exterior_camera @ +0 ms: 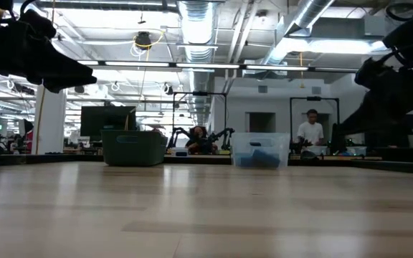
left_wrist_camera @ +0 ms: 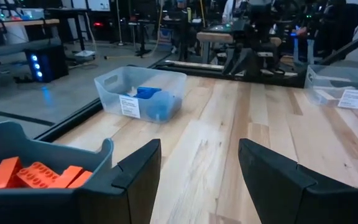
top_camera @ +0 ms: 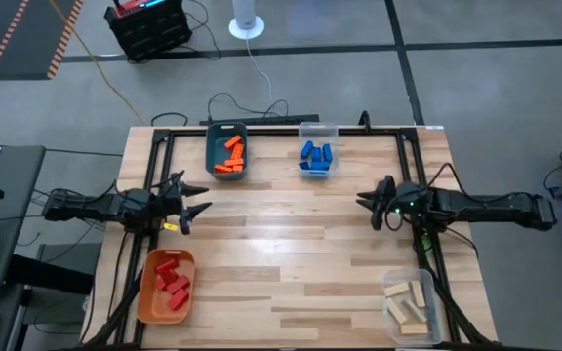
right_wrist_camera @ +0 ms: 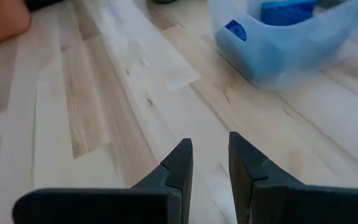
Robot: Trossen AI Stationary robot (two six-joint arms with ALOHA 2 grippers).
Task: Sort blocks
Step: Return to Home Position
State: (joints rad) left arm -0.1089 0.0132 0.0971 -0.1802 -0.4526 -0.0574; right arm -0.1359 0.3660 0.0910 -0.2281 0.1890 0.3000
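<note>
- The wooden table (top_camera: pixel 291 253) served as the landmark, and all the blocks sat in four bins on it.
- The orange blocks (top_camera: pixel 229 154) lay in the teal bin (top_camera: pixel 211 146) at the table's far edge, left of its middle.
- The blue blocks (top_camera: pixel 315 156) lay in a clear bin (top_camera: pixel 318 127) at the same far edge, right of its middle.
- The red blocks (top_camera: pixel 172 283) filled an orange bin (top_camera: pixel 147 297) at the table's near left corner.
- The pale wood blocks (top_camera: pixel 406 297) lay in a second clear bin (top_camera: pixel 429 322) at the table's near right corner.
- The left gripper (top_camera: pixel 206 198) hung over the table's left side, about midway between its far and near edges. Its fingers were spread wide and held nothing.
- The right gripper (top_camera: pixel 369 207) hung over the table's right side at about the same depth, facing the left one across the bare middle boards. Its fingers stood close together with a narrow gap between them and gripped nothing.
- From the low view both arms were raised off the table top.
- In that same view a person (exterior_camera: pixel 311 129) stood in the room beyond the table's far edge.
</note>
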